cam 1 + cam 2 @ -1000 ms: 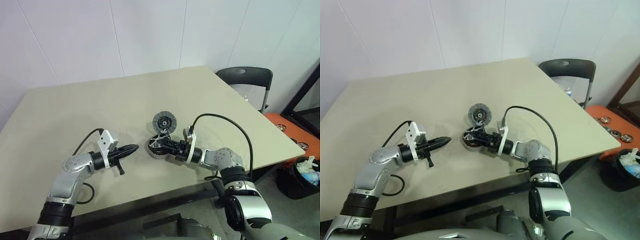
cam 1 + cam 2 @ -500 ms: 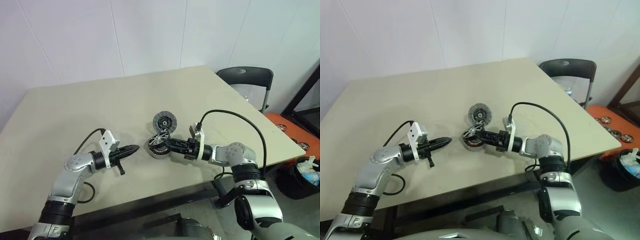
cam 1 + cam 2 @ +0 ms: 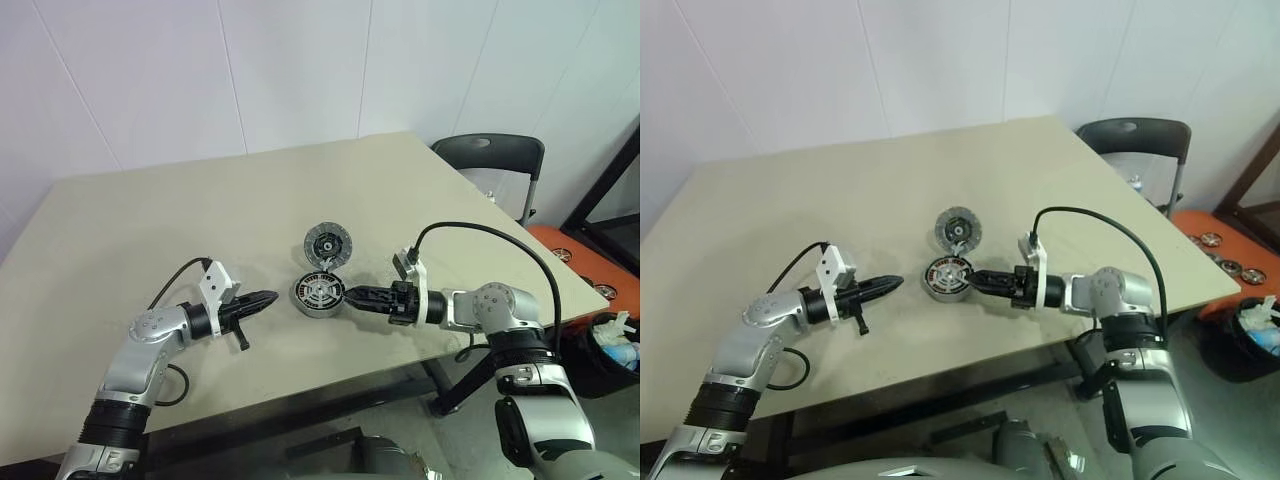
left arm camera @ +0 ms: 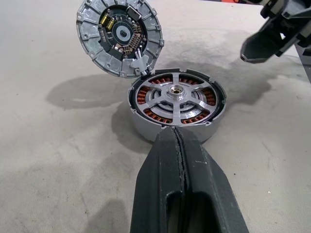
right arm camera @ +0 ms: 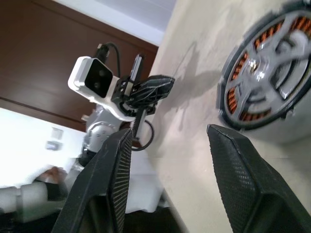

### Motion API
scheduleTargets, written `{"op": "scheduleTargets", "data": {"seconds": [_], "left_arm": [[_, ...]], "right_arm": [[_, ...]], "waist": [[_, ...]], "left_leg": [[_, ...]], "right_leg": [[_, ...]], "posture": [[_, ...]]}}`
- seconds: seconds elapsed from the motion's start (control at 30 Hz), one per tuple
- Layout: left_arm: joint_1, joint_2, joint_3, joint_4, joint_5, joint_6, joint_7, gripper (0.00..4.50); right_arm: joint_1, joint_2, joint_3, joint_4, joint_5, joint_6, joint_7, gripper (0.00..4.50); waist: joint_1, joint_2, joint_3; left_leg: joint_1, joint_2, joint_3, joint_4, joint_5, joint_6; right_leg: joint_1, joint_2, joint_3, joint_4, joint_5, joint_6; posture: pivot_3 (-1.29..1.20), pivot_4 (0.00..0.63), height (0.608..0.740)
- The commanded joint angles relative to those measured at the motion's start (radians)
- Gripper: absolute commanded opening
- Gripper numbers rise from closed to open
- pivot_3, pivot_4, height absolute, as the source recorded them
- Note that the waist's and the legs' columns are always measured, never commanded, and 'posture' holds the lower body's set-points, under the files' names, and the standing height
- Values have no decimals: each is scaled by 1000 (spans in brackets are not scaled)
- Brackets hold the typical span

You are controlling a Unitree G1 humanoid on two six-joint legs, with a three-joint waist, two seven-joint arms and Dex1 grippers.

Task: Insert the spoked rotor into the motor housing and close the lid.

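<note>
Only the first step was done: the spoked rotor (image 4: 175, 95) sat in the motor housing (image 4: 146, 130), the right gripper (image 5: 170, 194) released and empty, the left gripper (image 4: 181, 160) clenched; the lid (image 4: 120, 36) could be knocked aside if approached carelessly.

Lighting bright, even, soft, seems overhead. Soft shadows on table (image 3: 150, 220) beside motor housing (image 4: 176, 109) and lid (image 4: 120, 35). No real glare, just mild shine on spoked rotor (image 4: 174, 97). Right gripper's fingers (image 5: 240, 170) up close, bit blurry.
</note>
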Motion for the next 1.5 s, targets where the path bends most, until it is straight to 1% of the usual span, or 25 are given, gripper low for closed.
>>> {"op": "scheduleTargets", "data": {"seconds": [0.03,0.07,0.17,0.2,0.27,0.3,0.43,0.53,0.63,0.77,0.9,1.0,1.07,1.13,1.2,1.23,1.3,1.37,1.43,1.5], "left_arm": [[-23,0,-4,-18,5,-17,0,0],[-23,0,-3,-18,4,-16,0,0],[-23,1,-1,-22,2,-14,1,0],[-23,1,0,-23,1,-13,1,0],[-22,1,2,-24,0,-13,4,0],[-22,1,3,-25,0,-13,4,0],[-16,1,5,-34,-2,-11,10,0],[-11,-3,2,-42,-2,-9,15,0],[-8,-5,-1,-44,-1,-9,17,0],[-4,-5,0,-51,-3,-7,17,0],[1,-4,-1,-57,-4,-4,18,0],[2,-4,-2,-59,-4,-3,18,0],[-1,-4,-2,-55,-3,-3,17,0],[-3,-4,-2,-53,-2,-5,15,0],[-5,-3,-2,-49,-1,-7,13,0],[-6,-3,-3,-47,0,-9,11,0],[-8,-3,-5,-41,2,-11,9,0],[-10,-5,-7,-39,3,-14,8,0],[-10,-7,-7,-39,2,-15,7,0],[-10,-7,-6,-40,0,-16,4,0]], "right_arm": [[-43,39,50,-134,-47,-129,-28,2389],[-49,50,56,-148,-63,-160,-45,2180],[-33,34,199,-204,-220,-317,-77,1297],[-28,29,242,-208,-271,-366,-89,902],[-23,33,292,-203,-334,-436,-107,220],[-24,42,302,-195,-353,-460,-120,15],[-26,80,345,-154,-449,-566,-187,15],[-19,122,332,-115,-469,-612,-221,15],[-23,142,329,-78,-489,-645,-231,15],[-28,139,357,-26,-561,-701,-262,15],[-31,109,418,47,-658,-705,-283,15],[-25,98,425,64,-662,-691,-255,15],[-20,92,380,6,-594,-652,-194,15],[-13,70,334,-91,-504,-593,-106,15],[-2,9,330,-210,-439,-545,1,15],[3,-28,342,-262,-426,-531,45,15],[0,-99,376,-334,-448,-536,94,15],[-17,-144,395,-379,-474,-547,108,15],[-40,-169,415,-398,-509,-566,105,15],[-72,-179,459,-377,-592,-616,75,15]], "waist": [[-2,0,0],[-3,0,0],[1,0,0],[3,-1,0],[3,-1,0],[3,-1,0],[1,-1,0],[1,-1,0],[1,-1,0],[0,-1,0],[0,-1,-2],[5,0,-6],[9,2,-6],[9,2,-6],[6,3,-5],[4,4,-4],[0,5,-3],[-2,6,-3],[-2,5,-2],[1,5,-2]], "left_leg": [[0,0,0,0,0,0],[0,0,0,0,0,0],[0,0,0,0,0,0],[0,0,0,0,0,0],[0,0,0,0,0,0],[0,0,0,0,0,0],[0,0,0,0,0,0],[0,0,0,-1,0,-1],[0,0,0,0,0,-1],[1,0,0,0,0,-1],[2,0,0,0,1,-1],[6,0,0,0,1,-3],[13,0,-1,0,0,0],[18,0,-3,-1,-2,3],[18,0,-4,-1,-2,3],[17,0,-4,-1,-1,2],[16,0,-3,-1,0,0],[15,1,-2,-2,-2,-1],[15,3,-1,-2,-3,-2],[15,5,0,-2,-4,-3]], "right_leg": [[0,0,0,0,0,0],[0,0,0,0,0,0],[0,0,0,0,0,0],[0,0,0,0,0,0],[0,0,-1,0,0,0],[0,0,-1,0,0,0],[-1,0,-1,0,0,0],[-1,0,-1,0,0,0],[0,0,-1,0,0,0],[0,0,-1,0,0,-1],[2,0,-1,0,0,-1],[7,0,-1,0,1,-2],[16,0,-3,-1,0,-2],[21,0,-4,-1,0,-1],[21,0,-4,-1,-2,3],[20,0,-4,-1,-1,0],[18,0,-4,-1,-1,1],[15,1,-4,-1,-1,1],[15,4,-4,-2,-2,1],[16,5,-4,-2,-2,2]], "posture": [[0,0,740],[0,0,740],[0,0,740],[0,0,740],[0,0,740],[0,0,740],[0,0,740],[0,0,740],[0,0,740],[0,0,740],[0,0,740],[0,0,740],[0,0,740],[0,0,740],[0,0,740],[0,0,740],[0,0,740],[0,0,740],[0,0,740],[0,0,740]]}}
